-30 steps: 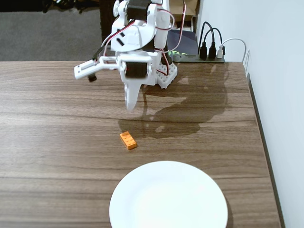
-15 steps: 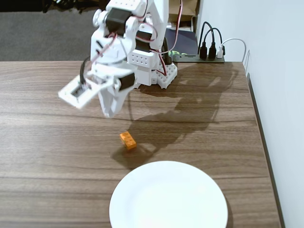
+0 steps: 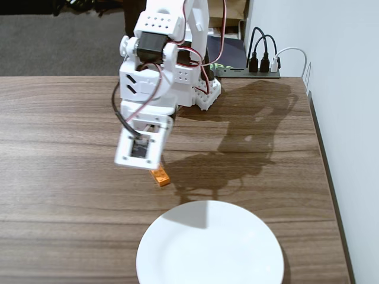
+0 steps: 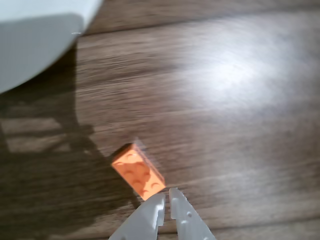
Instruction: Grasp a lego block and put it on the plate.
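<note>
Here the pincer [image 4: 166,196] hangs nearly closed and empty, tips just beside the lego block [image 4: 138,171] on the tabletop [image 4: 230,125]; plate [image 4: 35,35] at eleven o'clock.

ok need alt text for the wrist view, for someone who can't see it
An orange lego block lies studs-up on a brown wooden table, just above the tips of the white gripper, whose fingers are almost closed and hold nothing. The edge of the white plate fills the top left corner, apart from the block.
</note>
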`<control>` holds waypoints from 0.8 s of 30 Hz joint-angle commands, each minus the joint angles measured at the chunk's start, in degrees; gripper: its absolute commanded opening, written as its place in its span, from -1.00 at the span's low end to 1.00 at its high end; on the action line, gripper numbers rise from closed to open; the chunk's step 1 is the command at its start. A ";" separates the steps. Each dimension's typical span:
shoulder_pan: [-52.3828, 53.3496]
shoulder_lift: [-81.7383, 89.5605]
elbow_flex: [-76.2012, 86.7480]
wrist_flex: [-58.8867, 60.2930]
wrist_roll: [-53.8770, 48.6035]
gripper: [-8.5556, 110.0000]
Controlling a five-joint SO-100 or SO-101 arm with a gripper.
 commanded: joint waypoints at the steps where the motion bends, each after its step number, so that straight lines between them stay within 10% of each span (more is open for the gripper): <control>1: -1.05 0.44 -2.90 0.97 -3.43 -0.84; 24: 3.43 -7.21 -12.66 14.06 -23.99 -0.61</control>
